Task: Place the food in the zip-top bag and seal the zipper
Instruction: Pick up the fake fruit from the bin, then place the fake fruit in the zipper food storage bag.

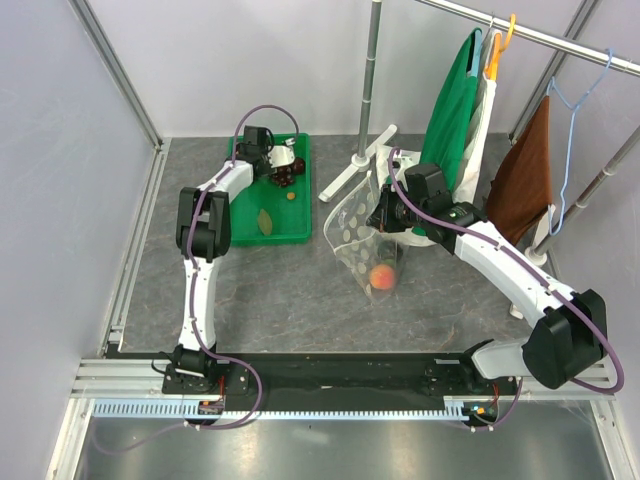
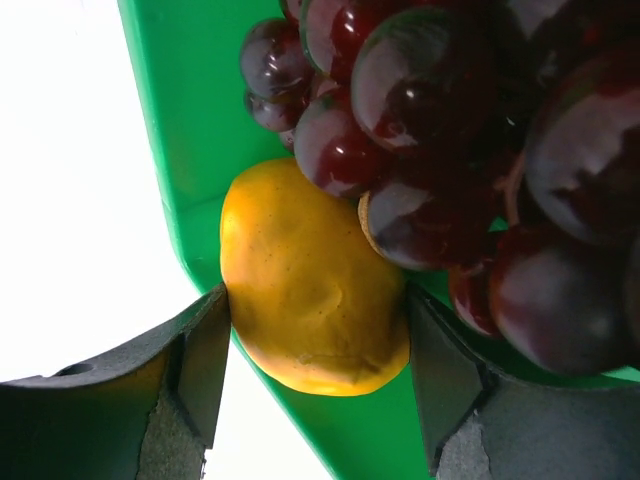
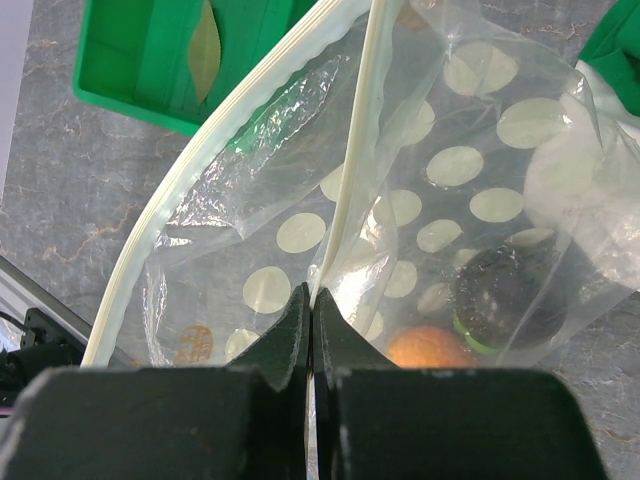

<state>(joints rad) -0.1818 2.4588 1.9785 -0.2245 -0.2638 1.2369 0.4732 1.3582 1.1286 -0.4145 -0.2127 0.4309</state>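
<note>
Right gripper has its jaws pinched fully together on the zipper of the zip-top bag, its mouth gaping; peach and plum lie inside; at 10 o'clock, over the green tray, left gripper straddles the orange, jaws apart, pads at its flanks, grip impossible to tell; grape bunch touches it at 1 o'clock.

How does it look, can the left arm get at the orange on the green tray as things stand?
Probably yes. The left fingers sit either side of the orange on the green tray, with nothing between. The grape bunch crowds one side, so that finger may nudge the grapes.
</note>
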